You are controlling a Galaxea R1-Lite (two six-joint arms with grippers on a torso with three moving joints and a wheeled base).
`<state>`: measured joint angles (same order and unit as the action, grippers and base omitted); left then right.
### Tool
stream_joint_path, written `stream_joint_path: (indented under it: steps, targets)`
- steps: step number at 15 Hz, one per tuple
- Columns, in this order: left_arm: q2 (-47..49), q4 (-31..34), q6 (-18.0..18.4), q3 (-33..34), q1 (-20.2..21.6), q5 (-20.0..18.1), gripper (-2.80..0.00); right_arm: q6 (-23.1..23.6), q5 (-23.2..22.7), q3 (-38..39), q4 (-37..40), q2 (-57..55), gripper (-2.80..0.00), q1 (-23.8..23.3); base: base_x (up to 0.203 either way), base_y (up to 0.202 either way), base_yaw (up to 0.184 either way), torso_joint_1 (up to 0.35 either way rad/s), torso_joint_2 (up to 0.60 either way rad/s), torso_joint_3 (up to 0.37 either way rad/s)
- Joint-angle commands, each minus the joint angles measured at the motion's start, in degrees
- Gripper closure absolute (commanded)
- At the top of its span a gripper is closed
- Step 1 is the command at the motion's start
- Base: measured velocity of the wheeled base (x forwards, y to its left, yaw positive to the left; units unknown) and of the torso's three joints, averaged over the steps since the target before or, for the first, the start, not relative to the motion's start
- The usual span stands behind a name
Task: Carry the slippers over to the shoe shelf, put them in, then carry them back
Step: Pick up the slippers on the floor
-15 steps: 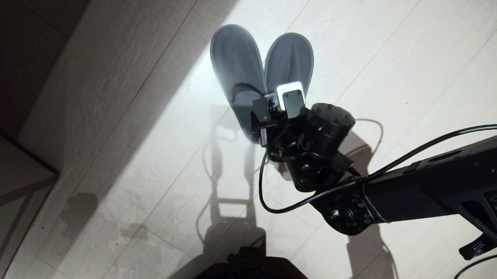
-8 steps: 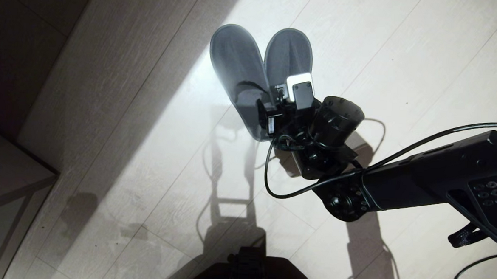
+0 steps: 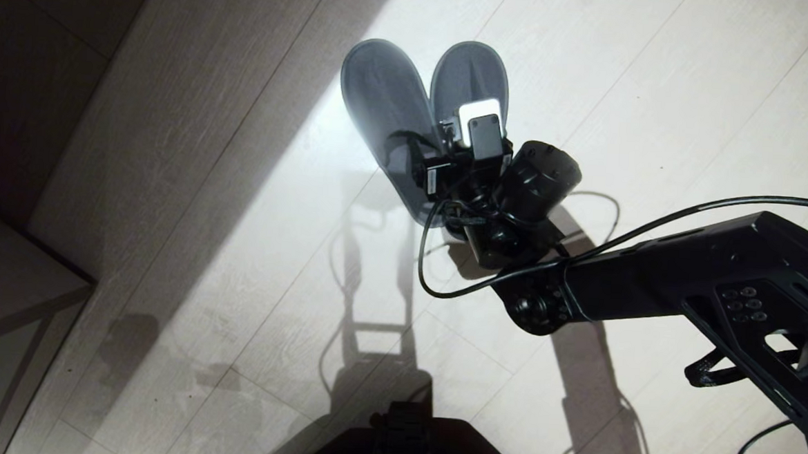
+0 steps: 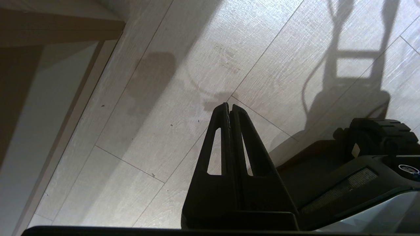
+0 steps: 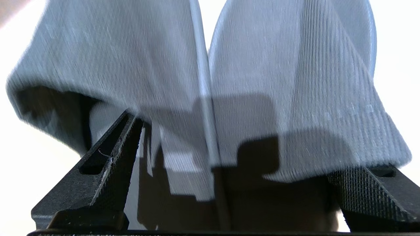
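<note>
pale floor (image 3: 167, 256); only right wrist view shows right claw (image 5: 229, 154) straddling slippers (image 5: 203, 82).

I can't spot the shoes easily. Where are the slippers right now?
In the head view the slippers lie side by side on the pale wood floor, upper middle, with the open right gripper at their heel ends.

My right arm reaches forward and down, its right gripper (image 5: 229, 144) spread wide; my left gripper (image 4: 229, 109) hangs parked, fingers together.

Pale wood-plank floor (image 3: 188, 257) fills my view, a bright band of light crossing it diagonally. At the left edge I see a tabletop corner (image 3: 7, 275).
</note>
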<state>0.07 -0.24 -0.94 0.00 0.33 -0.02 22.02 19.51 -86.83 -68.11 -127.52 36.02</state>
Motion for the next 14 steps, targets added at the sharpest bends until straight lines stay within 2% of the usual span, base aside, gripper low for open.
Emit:
stream_joint_path:
  steps: [1,11,14]
  targets:
    - [0.0,0.0,0.0,0.0,0.0,0.0,0.00,0.2,-0.5,-2.3,-1.3,-2.3,0.00,-0.3,0.000,0.000,0.000,0.000,0.00,0.000]
    - [0.0,0.0,0.0,0.0,0.0,0.0,0.00,0.5,-2.7,-2.5,-0.7,-2.6,0.00,-1.6,0.000,0.000,0.000,0.000,0.00,0.000]
    - [0.0,0.0,-0.1,0.0,0.0,0.0,0.00,0.0,-3.4,-2.0,0.4,0.3,0.00,-1.5,0.000,0.000,0.000,0.000,0.00,0.000]
